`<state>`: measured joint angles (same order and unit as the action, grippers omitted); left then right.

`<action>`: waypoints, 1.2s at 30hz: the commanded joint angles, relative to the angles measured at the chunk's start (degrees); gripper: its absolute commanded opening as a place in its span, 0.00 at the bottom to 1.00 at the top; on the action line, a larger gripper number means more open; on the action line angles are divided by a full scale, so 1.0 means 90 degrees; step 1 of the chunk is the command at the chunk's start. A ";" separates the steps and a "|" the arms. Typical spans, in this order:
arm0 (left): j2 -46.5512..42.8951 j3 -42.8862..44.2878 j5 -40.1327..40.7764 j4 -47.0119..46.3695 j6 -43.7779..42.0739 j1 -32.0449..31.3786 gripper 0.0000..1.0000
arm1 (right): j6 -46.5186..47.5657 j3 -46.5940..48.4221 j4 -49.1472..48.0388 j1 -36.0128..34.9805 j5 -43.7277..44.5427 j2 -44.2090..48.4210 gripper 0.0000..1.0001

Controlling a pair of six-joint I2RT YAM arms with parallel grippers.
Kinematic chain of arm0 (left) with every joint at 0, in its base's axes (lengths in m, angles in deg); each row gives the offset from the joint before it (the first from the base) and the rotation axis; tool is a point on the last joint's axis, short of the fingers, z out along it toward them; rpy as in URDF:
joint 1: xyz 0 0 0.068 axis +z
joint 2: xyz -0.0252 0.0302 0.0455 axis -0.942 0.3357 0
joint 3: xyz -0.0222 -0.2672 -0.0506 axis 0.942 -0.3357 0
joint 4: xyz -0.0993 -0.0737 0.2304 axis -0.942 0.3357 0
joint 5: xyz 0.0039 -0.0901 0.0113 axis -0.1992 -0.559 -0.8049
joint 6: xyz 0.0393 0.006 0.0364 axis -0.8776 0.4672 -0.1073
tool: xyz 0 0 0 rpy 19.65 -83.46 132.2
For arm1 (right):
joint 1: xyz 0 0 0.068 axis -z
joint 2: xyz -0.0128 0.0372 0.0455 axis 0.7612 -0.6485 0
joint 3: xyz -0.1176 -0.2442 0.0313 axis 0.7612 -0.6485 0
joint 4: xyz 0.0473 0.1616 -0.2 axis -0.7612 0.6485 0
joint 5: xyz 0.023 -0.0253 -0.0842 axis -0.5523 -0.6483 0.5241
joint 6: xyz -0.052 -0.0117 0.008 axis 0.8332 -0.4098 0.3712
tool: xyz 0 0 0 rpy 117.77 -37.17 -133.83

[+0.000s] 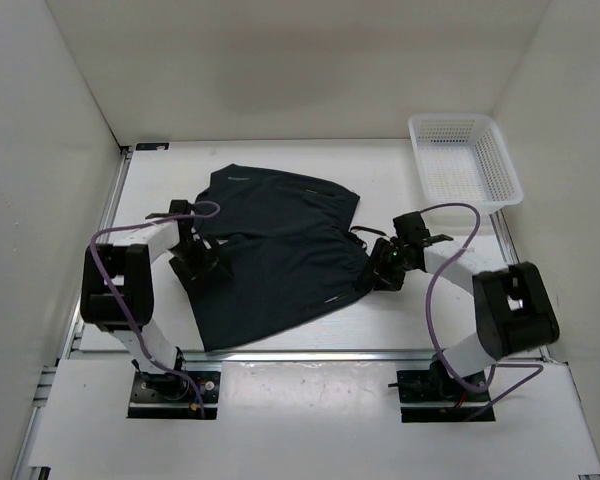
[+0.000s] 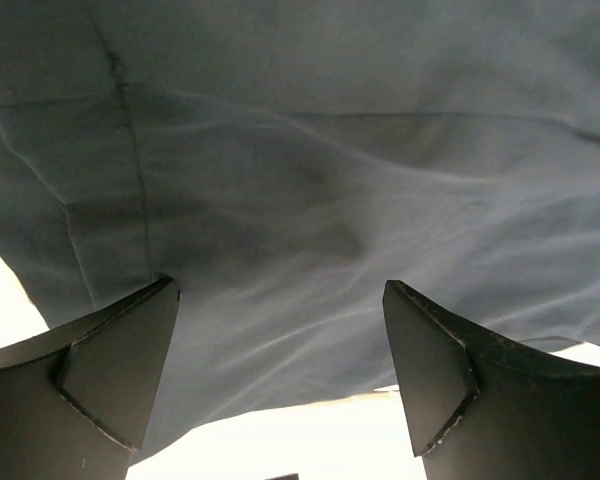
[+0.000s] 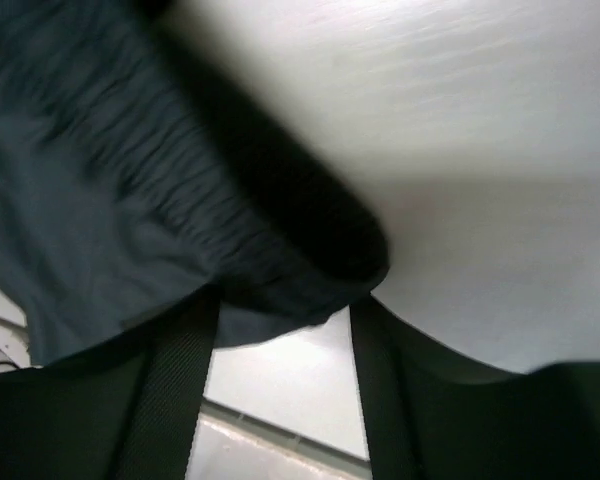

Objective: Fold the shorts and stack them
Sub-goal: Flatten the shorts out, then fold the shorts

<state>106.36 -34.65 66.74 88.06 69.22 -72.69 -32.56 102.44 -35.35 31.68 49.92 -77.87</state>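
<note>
Dark navy cloth: one pair of shorts (image 1: pixel 275 250), spread mostly flat between the two claws, no fold made yet. At one edge sits the left claw (image 1: pixel 200 262). Its fingers (image 2: pixel 110 370) are wide apart, released, with cloth right ahead of the tips and reaching past both sides. At the opposite edge sits the right claw (image 1: pixel 382 266), with the gathered waistband (image 3: pixel 270 240) just ahead of its fingertips (image 3: pixel 175 380). Jaws there are apart and bare table shows through the gap, so released too. Nothing is pinched as far as I can see, though that view is blurred.

My read: one claw is parked at each edge so both can pinch and carry one side over for the first fold. The cloth is soft and already rippled ahead of the left claw, so expect sag and bunching on lift.

A white mesh basket (image 1: pixel 474 201) stands well beyond the right claw, apart from the shorts. Probably the stacking spot.

Count: shorts 1, claws 2, basket 1.
</note>
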 commanded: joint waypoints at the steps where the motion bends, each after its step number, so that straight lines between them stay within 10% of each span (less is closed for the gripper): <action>1: 0.0297 0.0440 -0.0185 -0.0361 -0.0017 -0.0037 0.94 | -0.0319 0.0091 -0.0480 0.0219 -0.0215 -0.0453 0.55; 10: 0.1684 0.1836 -0.0379 -0.0302 -0.0407 -0.0037 0.92 | -0.0436 -0.0153 -0.0353 0.0220 0.0457 -0.0035 0.02; 16: 0.2983 0.3922 -0.0371 0.0536 -0.0749 -0.0154 0.92 | -0.1314 -0.0817 -0.0119 0.0104 0.0772 0.0873 0.00; 24: 0.1971 0.4242 0.0528 0.1348 -0.0964 0.0031 1.00 | -0.1775 -0.0780 0.0379 -0.0493 0.1932 0.1440 0.71; 36: -0.2035 -0.0552 -0.0086 0.0851 0.0138 0.0570 1.00 | -0.1716 -0.0642 0.0848 -0.0493 0.2627 0.1929 0.80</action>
<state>89.29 -33.84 69.52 98.14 67.06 -66.24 -47.44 94.65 -29.73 27.35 70.29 -61.47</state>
